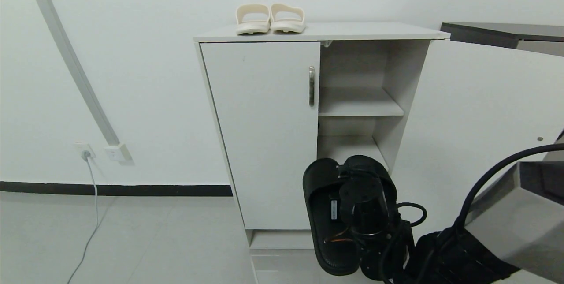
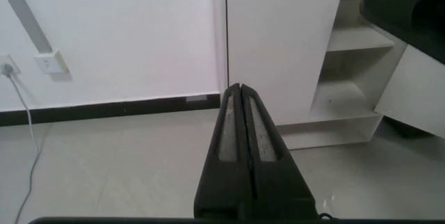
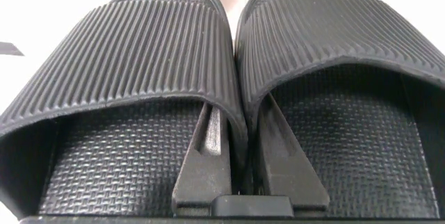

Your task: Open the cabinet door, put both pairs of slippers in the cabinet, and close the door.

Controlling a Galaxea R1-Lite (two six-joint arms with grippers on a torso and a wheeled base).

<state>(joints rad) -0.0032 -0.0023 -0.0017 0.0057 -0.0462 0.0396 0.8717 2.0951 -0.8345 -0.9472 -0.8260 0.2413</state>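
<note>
Right gripper (image 3: pixel 240 116): jaws narrow, pinching the two touching inner side walls of the black slippers (image 1: pixel 328 213), one finger inside each shoe under its ribbed strap. The pair was carried side by side, clear of the floor (image 1: pixel 132 240), footbeds turned toward the head camera.

Left gripper (image 2: pixel 240 99): jaws pressed together with nothing between them, hanging over bare floor, off to the left of the cabinet (image 1: pixel 352 32).

Position of the black pair: directly in front of the cabinet's open right half, about level with the lower shelf (image 1: pixel 348 147) (whether the toes had crossed the front edge could not be told).

Cabinet: white, standing against the wall. Left door (image 1: pixel 260 134) was closed, with a metal handle (image 1: pixel 311 85) upright at its inner edge. Right door (image 1: pixel 476 112) was swung wide open toward the robot's right. Upper shelf (image 1: pixel 357 103) and lower shelf both bare.

Beige slippers (image 1: pixel 270 19): on top of the cabinet toward its left side, side by side and touching, heels toward the front edge.

Wall, left of the cabinet: a socket (image 1: pixel 116 152) low down, and a cable (image 1: pixel 94 196) trailing from a plug beside it to the floor.
</note>
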